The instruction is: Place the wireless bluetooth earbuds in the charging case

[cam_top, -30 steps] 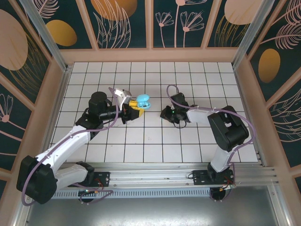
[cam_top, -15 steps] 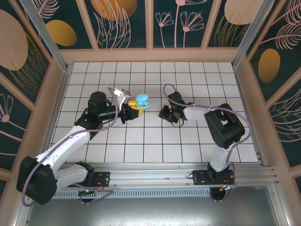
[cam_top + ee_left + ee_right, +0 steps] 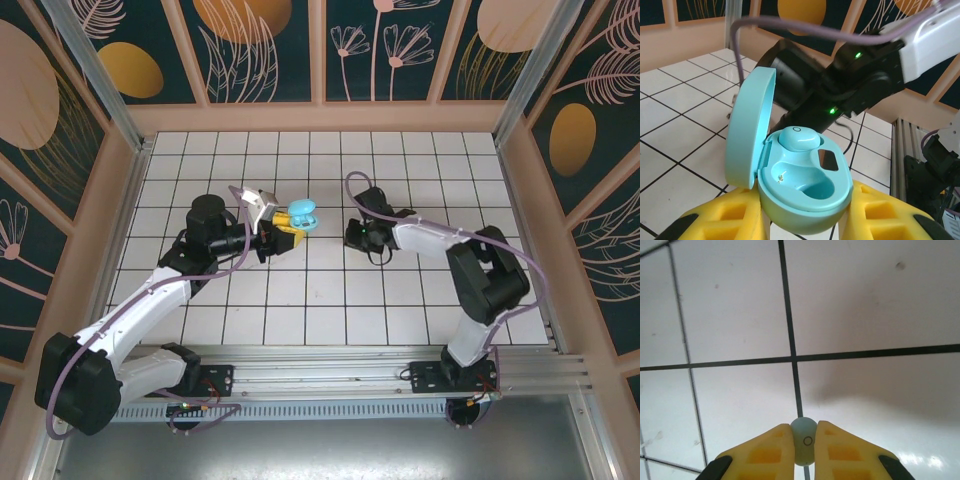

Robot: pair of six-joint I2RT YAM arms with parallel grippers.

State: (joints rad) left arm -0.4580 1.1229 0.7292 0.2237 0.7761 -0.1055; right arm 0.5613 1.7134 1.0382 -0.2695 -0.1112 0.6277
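1. A light-blue oval plastic charging case (image 3: 805, 192) is clamped between the yellow padded fingers (image 3: 727, 220) of the left end effector (image 3: 802, 225), one pad on either side of its lower shell.
2. The case is held with its hinged lid (image 3: 747, 135) swung open and standing upright on the left side in the left wrist view.
3. A tiny light-blue rounded plastic earbud (image 3: 799, 138) is seated in the far pocket of the case; a small ring is marked on its top.
4. The near pocket (image 3: 805, 182) of the case is seen as a hollow, with small metal contacts at its bottom.
5. From above, the left end effector (image 3: 283, 233) and the case (image 3: 302, 215) are found over the middle of the white tiled desk (image 3: 330, 290).
6. The right end effector (image 3: 358, 235) is placed to the right of the case, near it but apart.
7. In the right wrist view, a second tiny light-blue earbud (image 3: 804, 440) is pinched between the yellow fingers (image 3: 770, 447) of the right end effector (image 3: 804, 435), which are closed against both of its sides.
8. A small ring mark is shown on this earbud, and the black grid lines of the desk (image 3: 865, 300) are seen beyond it.
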